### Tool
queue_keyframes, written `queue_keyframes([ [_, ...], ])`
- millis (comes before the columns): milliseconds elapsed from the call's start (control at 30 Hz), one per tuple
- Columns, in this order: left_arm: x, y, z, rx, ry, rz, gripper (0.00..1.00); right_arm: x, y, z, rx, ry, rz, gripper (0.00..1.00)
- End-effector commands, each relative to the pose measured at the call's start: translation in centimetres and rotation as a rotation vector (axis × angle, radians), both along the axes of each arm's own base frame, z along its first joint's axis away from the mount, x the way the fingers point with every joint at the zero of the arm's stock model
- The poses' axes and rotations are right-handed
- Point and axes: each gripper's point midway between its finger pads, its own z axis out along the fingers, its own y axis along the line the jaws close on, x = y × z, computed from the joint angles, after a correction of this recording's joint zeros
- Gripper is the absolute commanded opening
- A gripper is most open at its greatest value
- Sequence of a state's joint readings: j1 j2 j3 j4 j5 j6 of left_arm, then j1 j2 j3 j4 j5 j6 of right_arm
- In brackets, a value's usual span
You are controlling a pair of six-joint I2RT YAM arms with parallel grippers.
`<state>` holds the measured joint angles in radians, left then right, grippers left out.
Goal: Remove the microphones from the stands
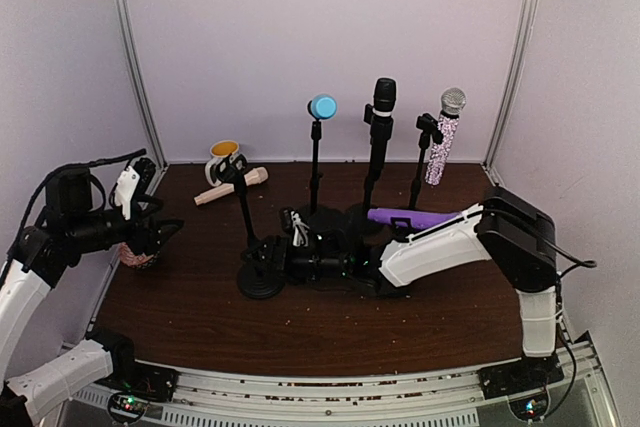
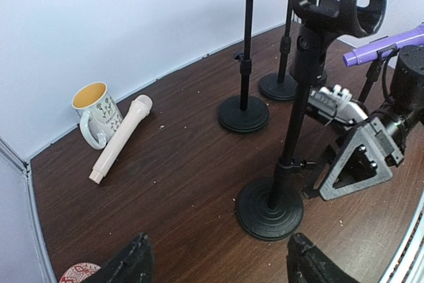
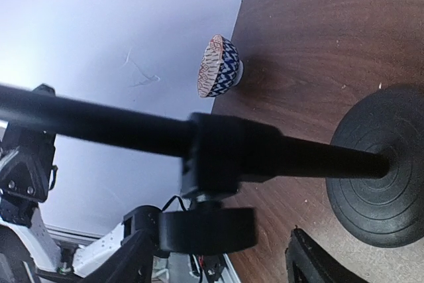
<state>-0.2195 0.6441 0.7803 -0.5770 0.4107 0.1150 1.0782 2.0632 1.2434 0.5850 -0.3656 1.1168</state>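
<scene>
We count five microphone stands [image 1: 260,279] and five microphones: three clipped upright toward twelve o'clock, blue-headed [image 1: 322,106], black [image 1: 384,97] and glittered [image 1: 446,125]; one purple [image 1: 410,217] near centre; one cream [image 1: 232,187] at ten o'clock. One mug [image 1: 224,155], one patterned bowl [image 1: 140,255].

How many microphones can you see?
5: blue-topped microphone, black microphone and sparkly microphone stand clipped at the back; purple microphone is behind the right arm; pale microphone lies by the mug. None seems hidden.
</scene>
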Motion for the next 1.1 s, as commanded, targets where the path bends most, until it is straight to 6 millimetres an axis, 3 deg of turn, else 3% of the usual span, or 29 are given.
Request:
queue_keyframes([
  [0, -0.3, -0.2, 1.8, -0.011, -0.062, -0.025, 0.71, 0.1, 0.7, 2.1, 0.215, 0.205, 0.052, 0.69],
  [233, -0.4, -0.3, 1.5, -0.009, -0.054, -0.038, 0.71, 1.2, 0.3, 3.2, 0.370, 0.270, 0.053, 0.65],
  [467, -0.6, -0.5, 1.2, -0.011, -0.044, -0.049, 0.71, 2.3, 0.0, 2.8, 0.369, 0.289, 0.024, 0.58],
  [767, -0.9, -0.5, 1.0, -0.008, -0.048, -0.057, 0.71, 3.3, -0.4, 1.5, 0.358, 0.320, -0.012, 0.40],
  [1067, -1.0, -0.7, 1.0, -0.013, -0.042, -0.068, 0.71, 3.6, -0.4, 1.5, 0.337, 0.301, -0.024, 0.09],
])
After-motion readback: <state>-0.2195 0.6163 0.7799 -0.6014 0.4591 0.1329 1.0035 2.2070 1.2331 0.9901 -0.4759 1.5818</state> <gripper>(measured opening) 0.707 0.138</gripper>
